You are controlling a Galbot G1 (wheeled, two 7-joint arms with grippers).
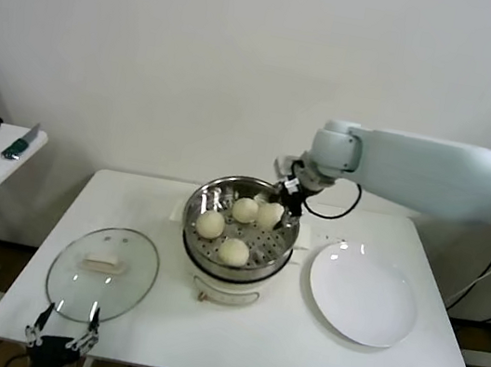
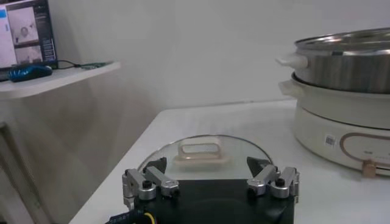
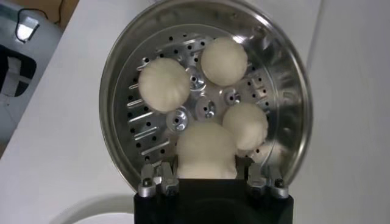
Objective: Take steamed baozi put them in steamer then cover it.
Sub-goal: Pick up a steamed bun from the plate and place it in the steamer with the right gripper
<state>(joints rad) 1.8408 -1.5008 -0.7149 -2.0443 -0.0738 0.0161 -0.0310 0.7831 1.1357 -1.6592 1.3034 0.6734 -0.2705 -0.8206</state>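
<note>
Steamer [image 1: 238, 239]: three loose baozi [image 3: 163, 84]. Right gripper [image 3: 207, 176] clamped on fourth baozi [image 3: 206, 151] above basket. Left gripper [image 2: 210, 182] spread apart beside cover [image 1: 102, 273].

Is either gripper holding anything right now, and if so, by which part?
The right gripper is shut on a steamed baozi, pinching its opposite sides above the steamer. The left gripper is open and holds nothing, near the cover.

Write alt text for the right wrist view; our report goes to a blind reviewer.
The right gripper holds a steamed baozi in its jaws over the steamer, whose perforated floor already carries three other baozi. White table shows around the basket.
</note>
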